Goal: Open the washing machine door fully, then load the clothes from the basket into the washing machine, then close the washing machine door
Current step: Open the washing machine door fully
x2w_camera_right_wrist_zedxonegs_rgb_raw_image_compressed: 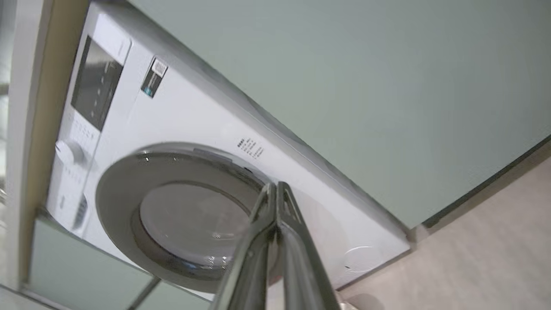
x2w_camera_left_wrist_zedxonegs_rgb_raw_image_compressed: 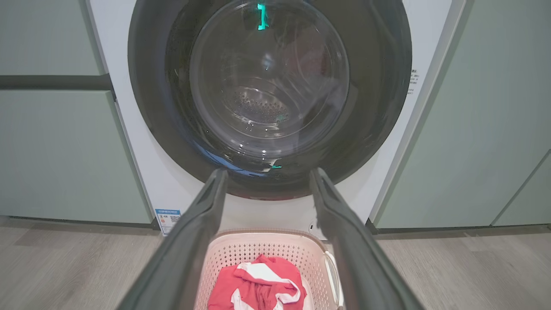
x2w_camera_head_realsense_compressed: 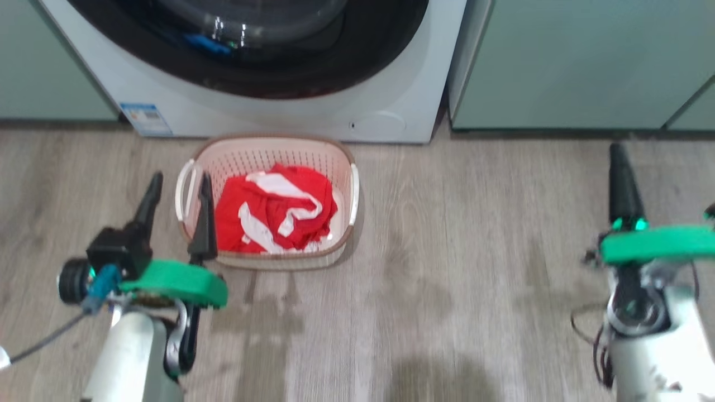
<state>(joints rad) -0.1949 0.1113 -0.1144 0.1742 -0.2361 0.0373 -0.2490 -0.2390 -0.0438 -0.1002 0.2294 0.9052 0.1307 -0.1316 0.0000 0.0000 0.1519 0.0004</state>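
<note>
The white washing machine [x2w_camera_head_realsense_compressed: 290, 120] stands ahead with its round black-rimmed door [x2w_camera_left_wrist_zedxonegs_rgb_raw_image_compressed: 267, 92] flush against the front. On the floor just before it sits the cream basket [x2w_camera_head_realsense_compressed: 262, 148], holding red and white clothes [x2w_camera_head_realsense_compressed: 273, 209]. My left gripper [x2w_camera_head_realsense_compressed: 179, 187] hovers open above and short of the basket, its fingers pointing ahead at the machine, nothing between them. In the left wrist view its fingers [x2w_camera_left_wrist_zedxonegs_rgb_raw_image_compressed: 202, 224] frame the basket [x2w_camera_left_wrist_zedxonegs_rgb_raw_image_compressed: 241, 249] and clothes [x2w_camera_left_wrist_zedxonegs_rgb_raw_image_compressed: 258, 286]. My right gripper [x2w_camera_head_realsense_compressed: 620, 159] is shut and empty over bare floor at the right; the right wrist view shows it [x2w_camera_right_wrist_zedxonegs_rgb_raw_image_compressed: 275, 189] pointing at the door [x2w_camera_right_wrist_zedxonegs_rgb_raw_image_compressed: 125, 189].
Pale green cabinets [x2w_camera_head_realsense_compressed: 581, 61] flank the machine on both sides. Grey wood-look floor [x2w_camera_head_realsense_compressed: 463, 251] lies open between the basket and my right arm. A round white flap [x2w_camera_head_realsense_compressed: 382, 124] and a blue label [x2w_camera_head_realsense_compressed: 146, 118] sit low on the machine front.
</note>
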